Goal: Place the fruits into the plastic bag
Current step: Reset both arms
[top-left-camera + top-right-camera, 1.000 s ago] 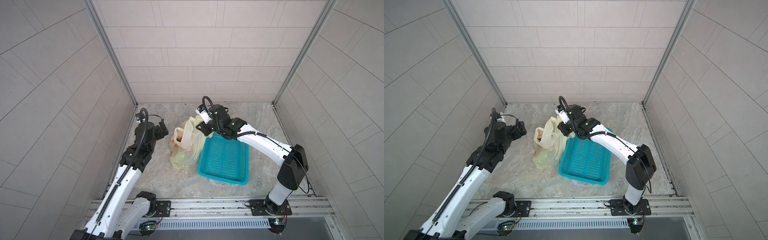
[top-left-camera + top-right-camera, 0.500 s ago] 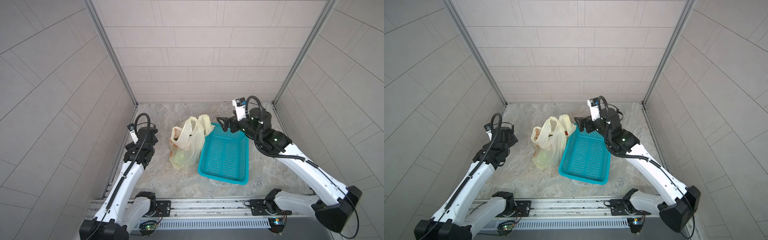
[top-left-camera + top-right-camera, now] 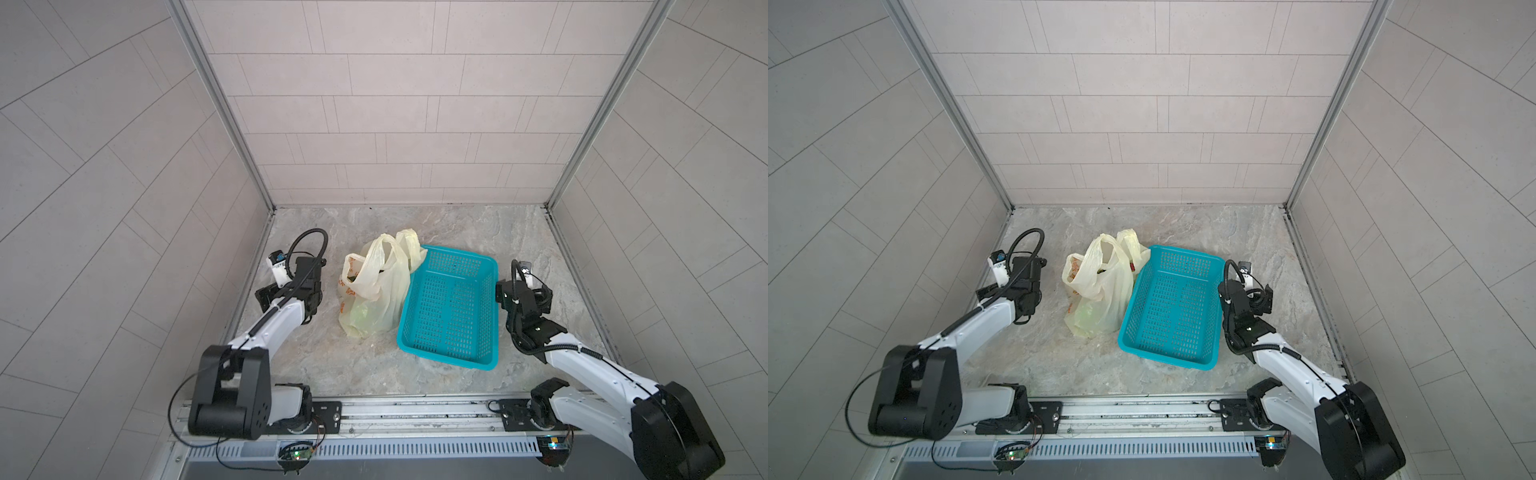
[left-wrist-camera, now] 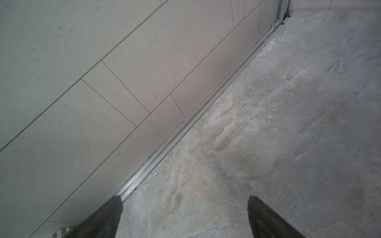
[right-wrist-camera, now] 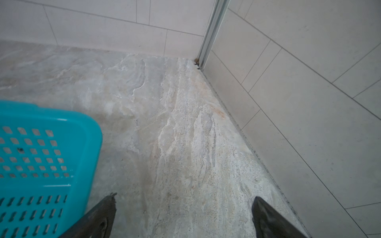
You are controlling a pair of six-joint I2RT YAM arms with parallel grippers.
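The plastic bag (image 3: 376,291) (image 3: 1100,293), pale yellow with orange prints, stands slumped on the stone floor against the teal basket's left side, its handles up. The fruits are inside it: a green shape (image 3: 363,322) shows through the lower film, something dark at the mouth (image 3: 353,279), and a red bit (image 3: 1132,266) by the far handle. My left gripper (image 4: 184,198) is open over bare floor near the left wall, apart from the bag. Right of the basket, my right gripper (image 5: 184,196) is open over bare floor. Neither holds anything.
The teal perforated basket (image 3: 457,254) (image 3: 1179,252) (image 5: 61,121) lies empty right of the bag. Tiled walls close in the left, back and right. The left arm (image 3: 282,320) lies along the left wall; the right arm (image 3: 536,328) is between basket and right wall.
My right gripper opened, left the bag's handle and swung back to the right of the basket. The left arm drew back toward the left wall. The bag stands on its own.
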